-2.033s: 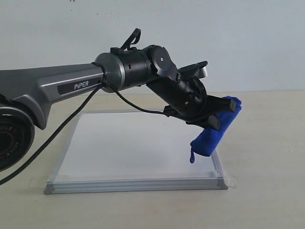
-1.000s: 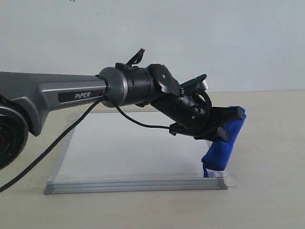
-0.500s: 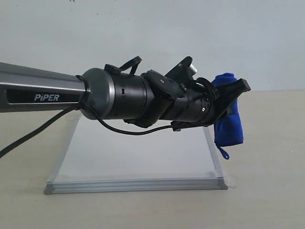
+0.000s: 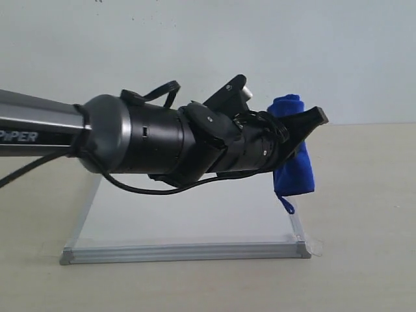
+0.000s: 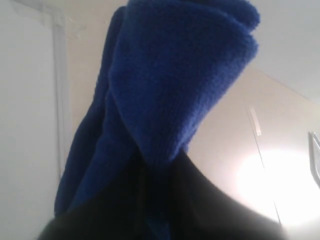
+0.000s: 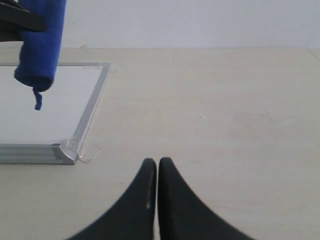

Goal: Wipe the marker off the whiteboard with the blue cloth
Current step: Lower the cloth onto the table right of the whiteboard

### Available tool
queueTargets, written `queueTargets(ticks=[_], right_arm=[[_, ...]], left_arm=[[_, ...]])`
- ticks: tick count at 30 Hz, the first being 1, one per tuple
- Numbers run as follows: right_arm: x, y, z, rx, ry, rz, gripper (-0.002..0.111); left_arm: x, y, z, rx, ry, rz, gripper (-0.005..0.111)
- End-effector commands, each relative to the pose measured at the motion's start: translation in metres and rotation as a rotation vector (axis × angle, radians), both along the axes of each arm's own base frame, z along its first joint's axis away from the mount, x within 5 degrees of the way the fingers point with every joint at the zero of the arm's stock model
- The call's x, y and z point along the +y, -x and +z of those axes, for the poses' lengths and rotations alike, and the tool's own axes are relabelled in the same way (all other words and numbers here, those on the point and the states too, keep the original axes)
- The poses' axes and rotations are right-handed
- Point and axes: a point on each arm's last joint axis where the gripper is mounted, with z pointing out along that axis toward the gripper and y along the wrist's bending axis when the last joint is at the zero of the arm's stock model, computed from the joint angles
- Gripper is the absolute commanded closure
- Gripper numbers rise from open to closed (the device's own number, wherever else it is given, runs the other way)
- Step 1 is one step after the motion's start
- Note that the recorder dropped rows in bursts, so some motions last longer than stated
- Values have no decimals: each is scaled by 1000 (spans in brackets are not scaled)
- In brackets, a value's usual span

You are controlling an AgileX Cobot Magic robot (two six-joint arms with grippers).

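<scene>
Right now my left gripper (image 4: 300, 133) is clenched on the cloth (image 4: 296, 172), and the cloth sits squarely between its jaws, pinched a little above the middle. A short rounded end pokes up past the jaws and the longer part hangs straight down below them. From the left wrist camera the cloth (image 5: 170, 90) fills the middle of the view just ahead of the jaws, so I cannot see the fingertips themselves there. It is a deep royal blue, fuzzy, rolled into a fat tube with folded layers showing at the end, and a small loop tag (image 4: 286, 206) dangles from its lower end. The board (image 4: 195, 221) lies flat under the jaws, and the cloth hangs over its edge, apparently lifted clear of the surface. What I can see of the board is plain white inside a thin silvery frame. My right gripper (image 6: 158, 167) has its jaws pressed together with nothing between them, low over the bare table (image 6: 225, 100), with the board's corner and its tape tab (image 6: 90, 152) off to one side ahead of them.
</scene>
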Motion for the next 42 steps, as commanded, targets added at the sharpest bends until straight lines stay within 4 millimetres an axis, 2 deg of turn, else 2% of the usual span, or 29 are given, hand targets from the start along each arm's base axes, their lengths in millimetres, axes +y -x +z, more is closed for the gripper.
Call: queueTargets(ticks=[1, 5, 7, 13, 15, 20, 28, 33, 42], right_arm=[[0, 0, 1, -12, 2, -5, 107], [0, 0, 1, -12, 2, -5, 107], [0, 0, 1, -12, 2, -5, 107], [0, 0, 1, -12, 2, -5, 107], [0, 0, 1, -12, 2, -5, 107], [0, 0, 1, -12, 2, -5, 107], [0, 0, 1, -12, 2, -5, 107], [0, 0, 1, -12, 2, -5, 107], [0, 0, 1, -12, 2, -5, 107]], left_arm=[[16, 11, 24, -31, 63, 102, 103], [29, 10, 36, -38, 176, 257, 103], [31, 8, 36, -59, 177, 293, 103], [28, -1, 8, -11, 195, 363, 103], [21, -6, 1, 12, 223, 349, 103], [-5, -18, -6, -39, 185, 176, 103], [-18, -30, -31, -11, 164, 156, 103], [-32, -32, -48, 80, 98, 35, 103], [-22, -41, -53, 162, 126, 60, 103]])
